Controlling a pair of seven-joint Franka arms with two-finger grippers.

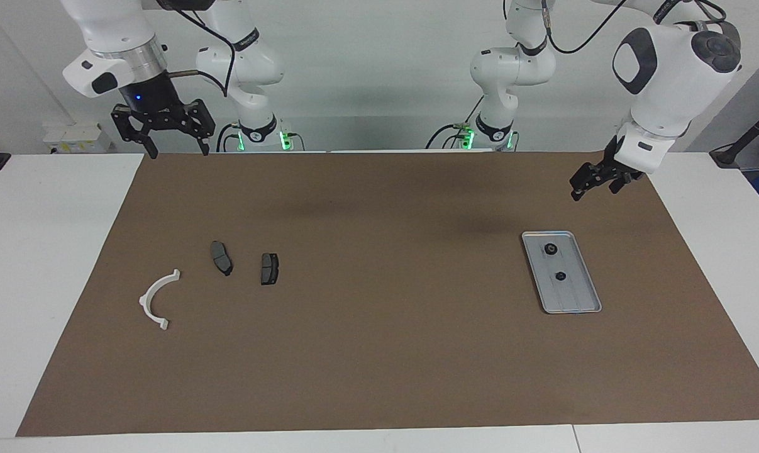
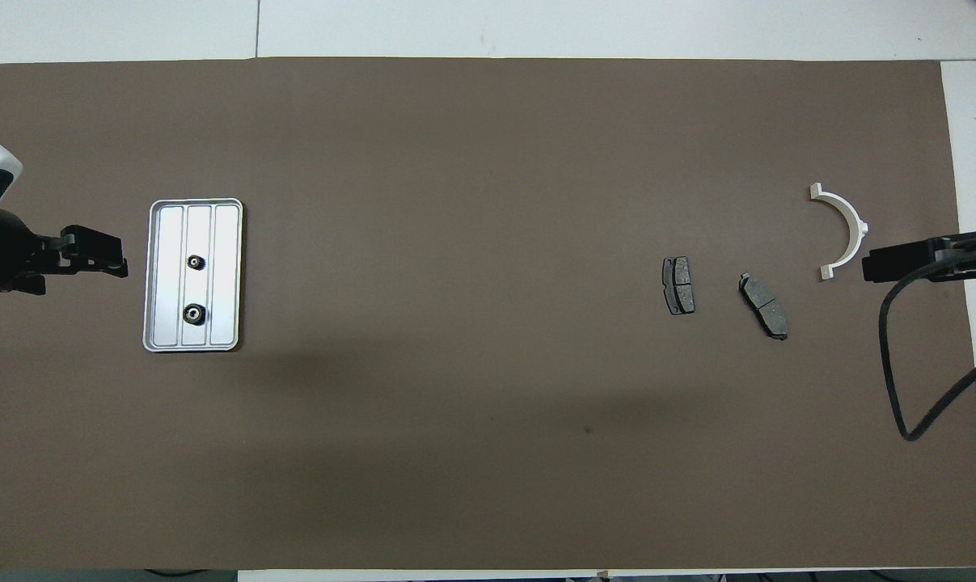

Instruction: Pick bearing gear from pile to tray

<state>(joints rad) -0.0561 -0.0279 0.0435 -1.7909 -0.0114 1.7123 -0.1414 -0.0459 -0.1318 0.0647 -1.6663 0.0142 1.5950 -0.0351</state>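
The silver tray (image 1: 577,296) lies on the brown mat toward the left arm's end, and it also shows in the overhead view (image 2: 225,242). Two small black gears (image 1: 550,249) (image 1: 560,275) lie in it. They show in the overhead view as well (image 2: 196,261) (image 2: 194,314). The pile lies toward the right arm's end: a white arc (image 1: 156,301) and two dark brake pads (image 1: 222,258) (image 1: 269,268). I see no loose gear among them. My left gripper (image 1: 596,187) hangs over the mat beside the tray. My right gripper (image 1: 163,146) is open and empty, raised over the mat's right edge in the overhead view.
The brown mat (image 1: 385,314) covers most of the white table. In the overhead view, the right arm's black cable (image 2: 900,388) loops over the mat at that arm's end.
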